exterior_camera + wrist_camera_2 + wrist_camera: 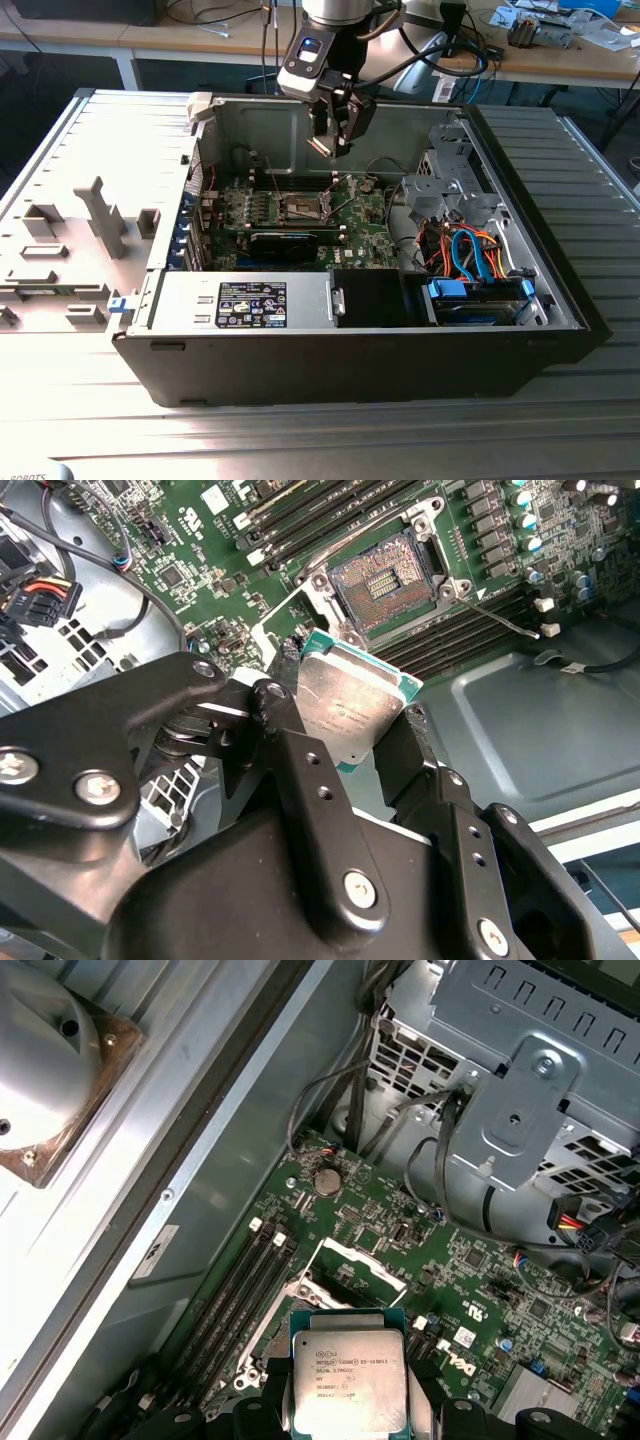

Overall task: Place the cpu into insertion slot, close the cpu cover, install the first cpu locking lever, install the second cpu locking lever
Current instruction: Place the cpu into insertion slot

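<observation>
Ribbed metal table [300, 440], wooden benches [585, 62] behind

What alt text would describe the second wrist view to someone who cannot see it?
Two black metal fingers grip a flat square silver-grey cpu chip by its edges, held over a green circuit board. The square insertion slot on the board is uncovered, its dark contact field showing.

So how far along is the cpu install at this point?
Nothing finished yet. The gripper holds the cpu above the board; the insertion slot lies open and empty, contacts exposed. Left: seating the chip, closing the cpu cover, then both locking steps.
</observation>
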{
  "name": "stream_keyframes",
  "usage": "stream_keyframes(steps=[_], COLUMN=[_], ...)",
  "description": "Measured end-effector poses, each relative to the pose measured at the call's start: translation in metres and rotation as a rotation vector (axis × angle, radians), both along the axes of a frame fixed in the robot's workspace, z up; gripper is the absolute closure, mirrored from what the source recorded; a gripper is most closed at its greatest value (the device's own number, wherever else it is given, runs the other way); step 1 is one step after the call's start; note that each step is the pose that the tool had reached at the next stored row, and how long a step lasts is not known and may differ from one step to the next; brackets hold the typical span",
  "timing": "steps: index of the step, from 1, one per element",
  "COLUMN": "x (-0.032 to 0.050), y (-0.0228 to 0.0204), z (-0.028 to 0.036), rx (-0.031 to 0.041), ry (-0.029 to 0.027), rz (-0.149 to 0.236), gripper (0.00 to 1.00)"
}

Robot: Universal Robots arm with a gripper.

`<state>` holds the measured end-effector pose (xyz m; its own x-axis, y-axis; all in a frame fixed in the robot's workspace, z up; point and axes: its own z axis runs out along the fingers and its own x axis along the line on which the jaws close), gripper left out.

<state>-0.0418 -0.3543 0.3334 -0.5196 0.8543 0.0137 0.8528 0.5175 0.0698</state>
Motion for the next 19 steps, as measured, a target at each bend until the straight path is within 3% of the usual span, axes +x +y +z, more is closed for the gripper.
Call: stream_keyframes(steps=[19], x=[0.0000], y=[0.0000], z=[-0.0002], rx=[-0.0009], ry=[0.0000], rz=[-0.015], gripper=[0.46])
